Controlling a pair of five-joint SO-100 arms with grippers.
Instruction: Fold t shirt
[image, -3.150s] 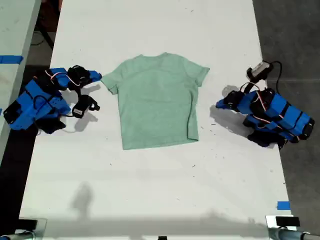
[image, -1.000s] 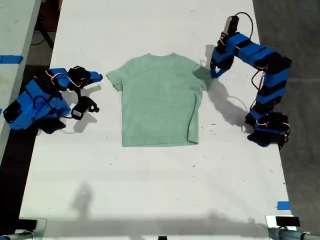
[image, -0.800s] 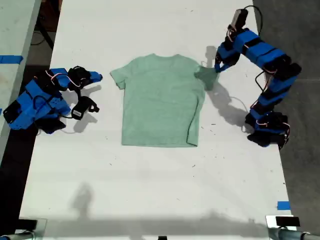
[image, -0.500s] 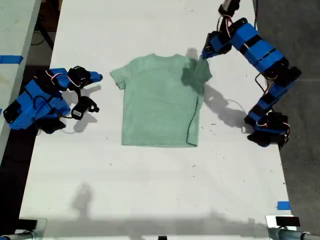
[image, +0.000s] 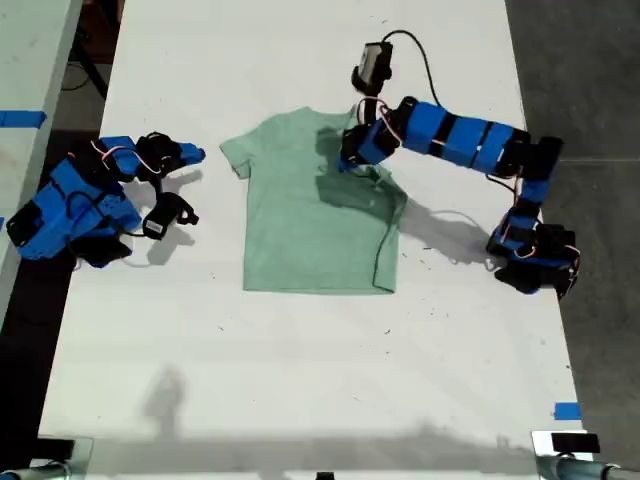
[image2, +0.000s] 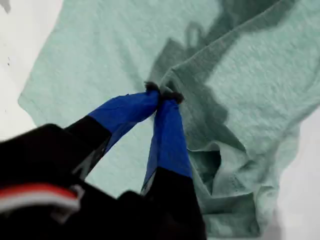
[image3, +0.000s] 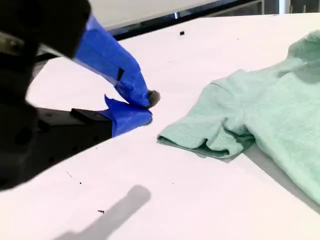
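One sleeve of the t shirt (image: 315, 215) is being folded inward; the first end effector (image2: 162, 95), clamped on it, should next release. The second end effector (image3: 145, 107) hovers closed above the counter (image: 300, 380).

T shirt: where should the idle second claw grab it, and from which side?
The free sleeve at its hem, coming in low from the exterior view's left. That sleeve lies on the table with its open edge facing my second claw.
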